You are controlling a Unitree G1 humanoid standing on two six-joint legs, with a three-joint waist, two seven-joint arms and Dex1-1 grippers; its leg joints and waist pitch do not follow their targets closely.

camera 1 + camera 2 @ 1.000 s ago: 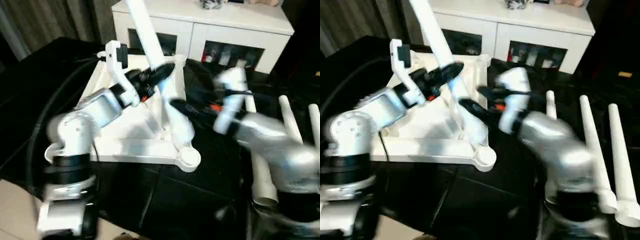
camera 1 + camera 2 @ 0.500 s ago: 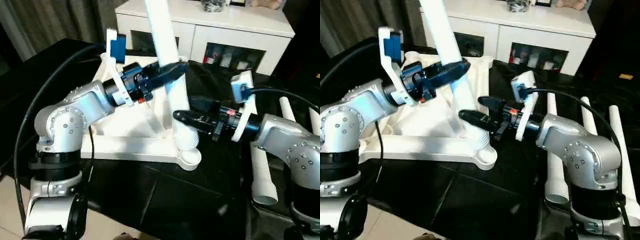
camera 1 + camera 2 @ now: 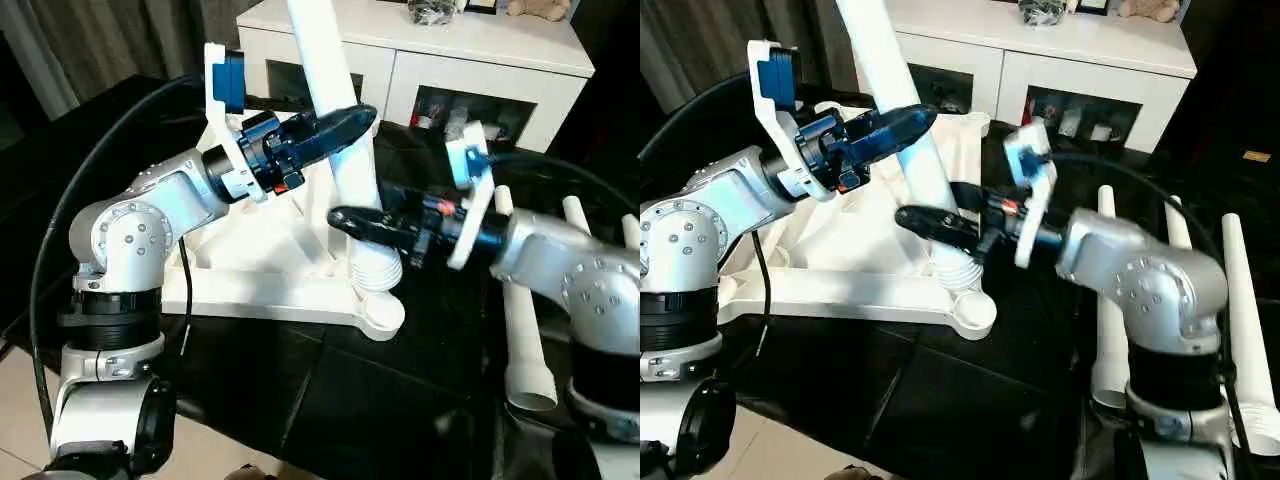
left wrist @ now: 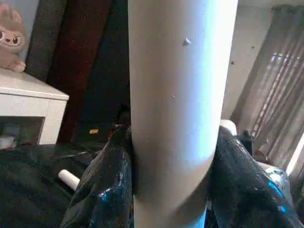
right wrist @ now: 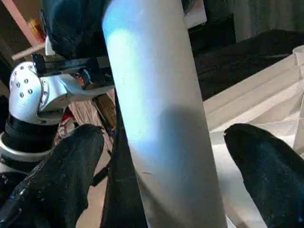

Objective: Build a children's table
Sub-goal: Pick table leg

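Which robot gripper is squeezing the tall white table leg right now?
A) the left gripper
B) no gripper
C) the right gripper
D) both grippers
A. The left gripper has its black fingers pressed against both sides of the standing leg, while the right gripper is spread wide around the leg lower down, with gaps on both sides.
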